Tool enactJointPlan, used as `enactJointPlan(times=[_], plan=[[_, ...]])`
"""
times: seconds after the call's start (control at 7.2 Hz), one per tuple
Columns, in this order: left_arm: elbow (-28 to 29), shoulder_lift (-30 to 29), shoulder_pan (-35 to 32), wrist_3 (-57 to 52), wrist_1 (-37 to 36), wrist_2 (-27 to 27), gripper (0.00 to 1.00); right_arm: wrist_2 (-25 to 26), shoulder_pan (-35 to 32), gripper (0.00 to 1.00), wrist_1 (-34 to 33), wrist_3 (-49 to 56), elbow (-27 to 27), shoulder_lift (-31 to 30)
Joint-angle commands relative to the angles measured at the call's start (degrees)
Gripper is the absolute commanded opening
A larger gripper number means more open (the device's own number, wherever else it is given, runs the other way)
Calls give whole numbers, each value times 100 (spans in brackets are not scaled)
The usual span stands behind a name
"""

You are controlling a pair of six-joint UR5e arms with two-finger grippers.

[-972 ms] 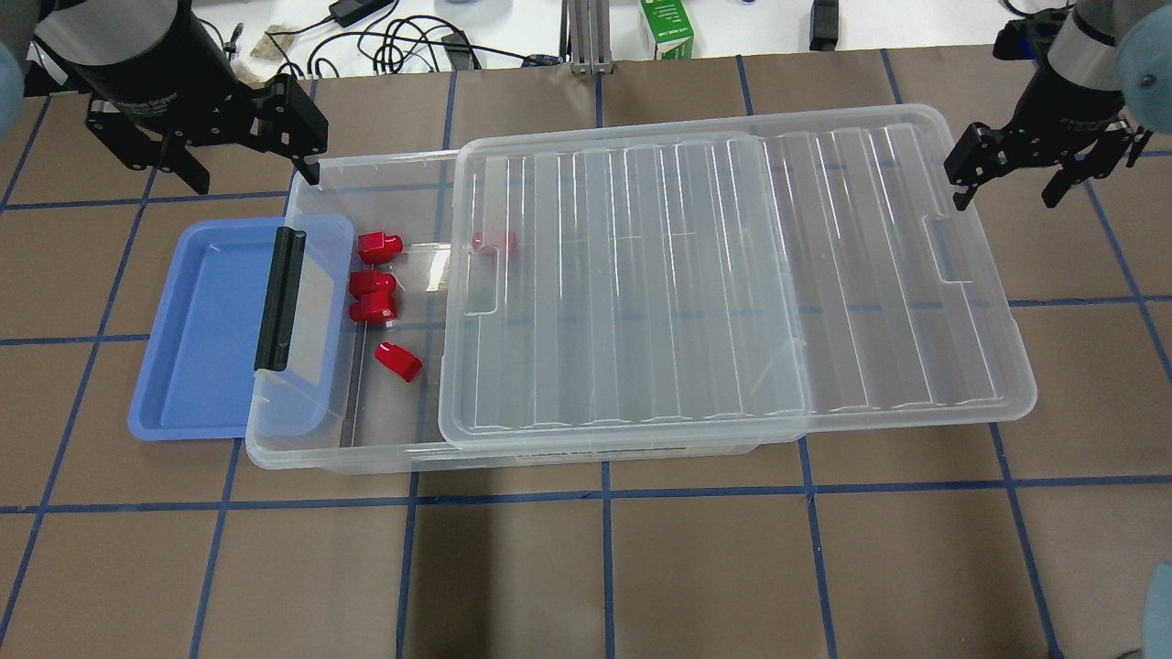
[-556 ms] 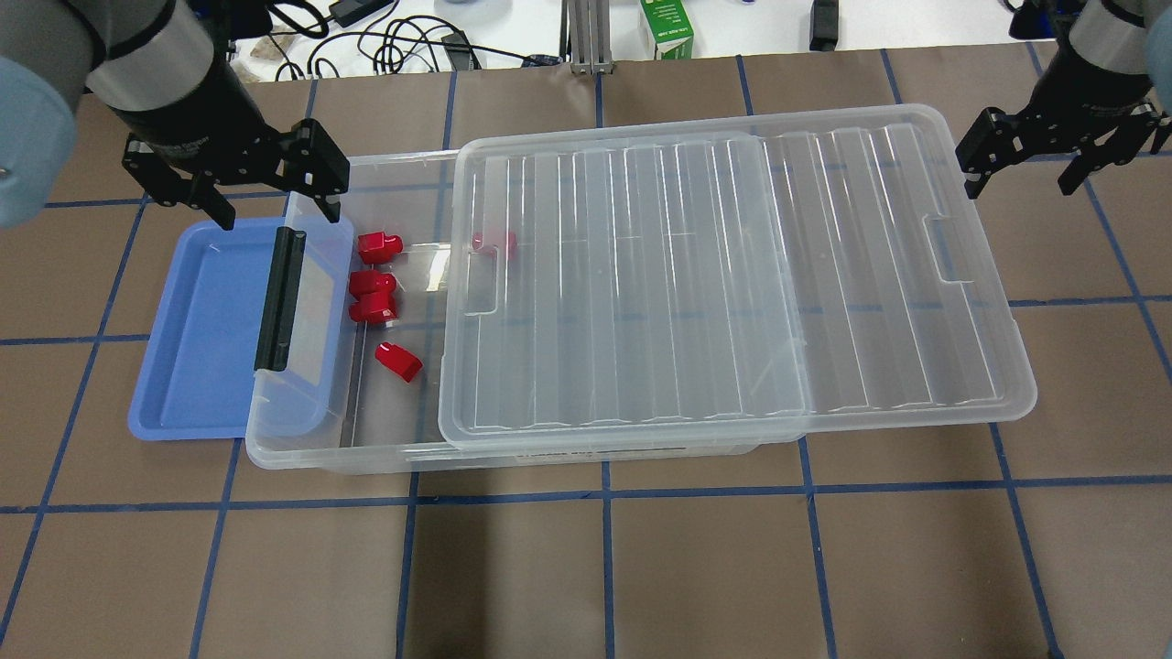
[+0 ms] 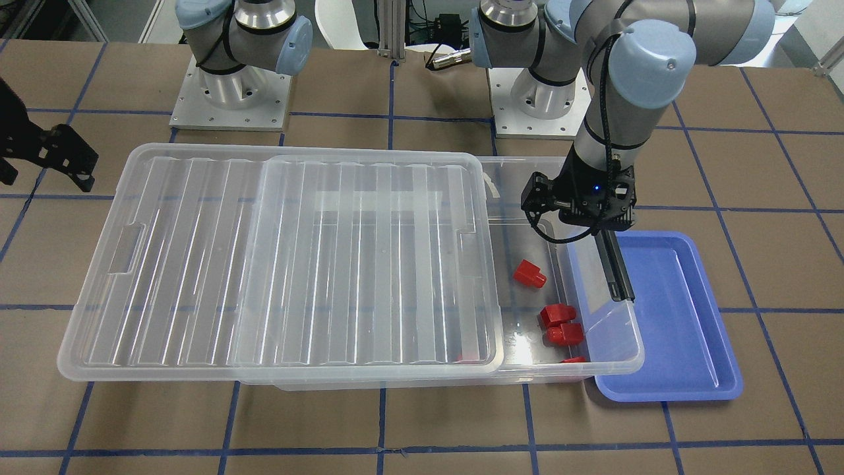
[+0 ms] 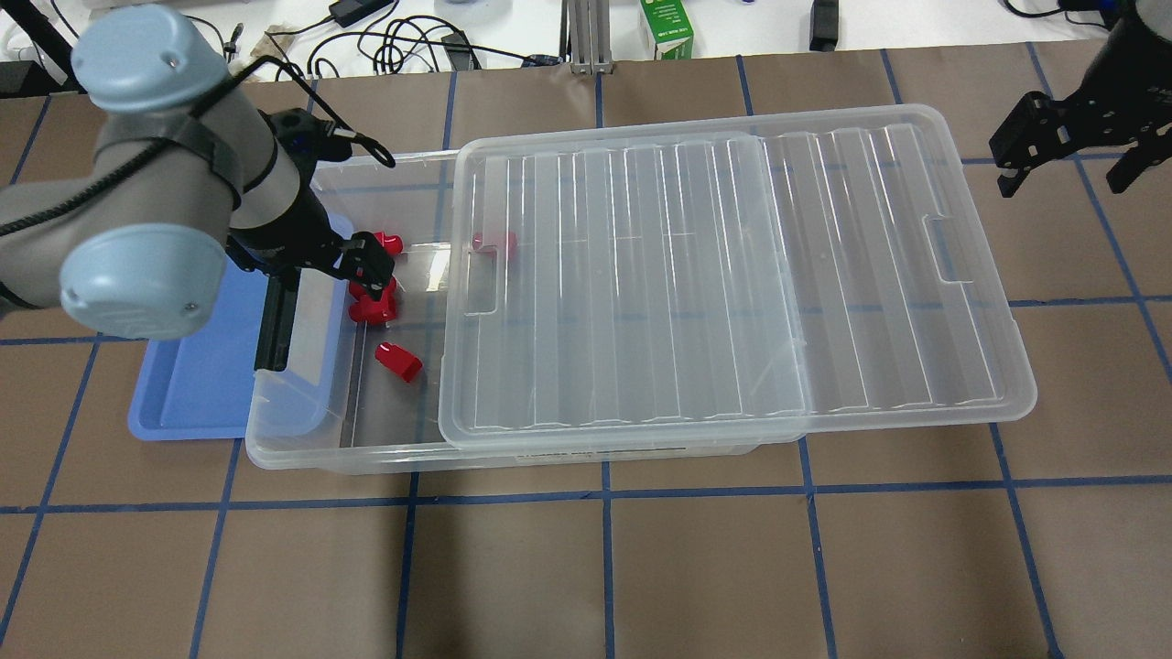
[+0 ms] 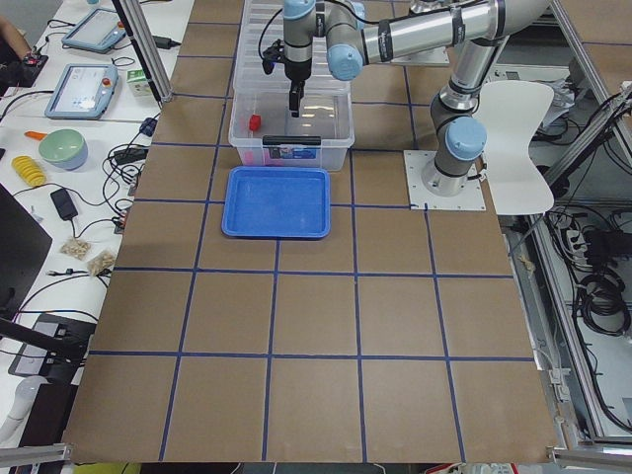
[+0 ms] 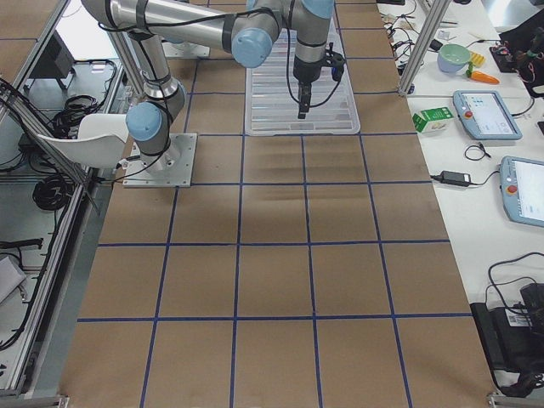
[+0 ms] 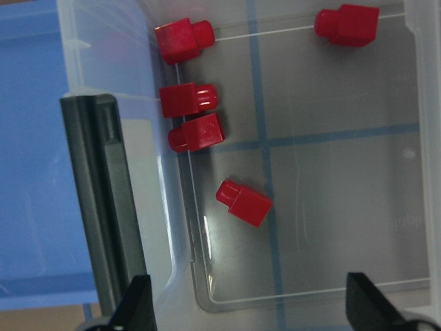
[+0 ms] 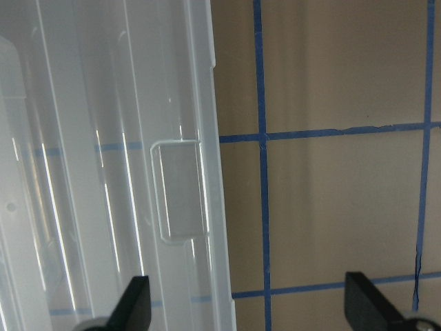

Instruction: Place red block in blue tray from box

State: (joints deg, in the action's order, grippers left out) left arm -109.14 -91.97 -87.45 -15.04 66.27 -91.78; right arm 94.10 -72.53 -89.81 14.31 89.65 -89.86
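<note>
The clear box [image 4: 302, 453] lies across the table with its ribbed lid [image 4: 732, 275] slid to the right, leaving its left end uncovered. Several red blocks lie there: one is [image 7: 244, 202] apart, two [image 7: 188, 99] touch near the wall, and one [image 4: 494, 243] is under the lid's edge. The black latch bar [image 7: 103, 207] is on the box's short side, which overlaps the blue tray [image 4: 192, 384]. The tray holds no block. My left gripper [image 7: 251, 310] is open and empty above the uncovered end [image 3: 580, 211]. My right gripper [image 4: 1067, 160] is open and empty beyond the lid's far right corner.
A green carton [image 4: 667, 27] and cables [image 4: 403, 46] lie on the white strip behind the table. The box and lid span most of the table's middle. The brown surface in front of the box [image 4: 604, 567] is bare.
My left arm has come down lower above the box's uncovered end. My right gripper has moved further right and back, away from the lid.
</note>
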Motion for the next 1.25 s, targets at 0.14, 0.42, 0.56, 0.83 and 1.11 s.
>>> enactJointPlan(times=[0.14,0.42,0.56,0.83,1.11], plan=[[-582,-84,9,-379,-747,334,100,21,-7,100,210,-15,18,-225],[-512,-207,27,1339,-747,503,100,-15,-7,100,219,-24,70,-207],[-521,-234,27,1720,-747,495,100,-15,-7,100,236,-24,70,-216],[-521,-234,27,2915,-739,451,100,-15,-7,100,306,2,70,-225],[-582,-295,27,4352,-738,442,100,-15,-15,100,315,46,88,-207]])
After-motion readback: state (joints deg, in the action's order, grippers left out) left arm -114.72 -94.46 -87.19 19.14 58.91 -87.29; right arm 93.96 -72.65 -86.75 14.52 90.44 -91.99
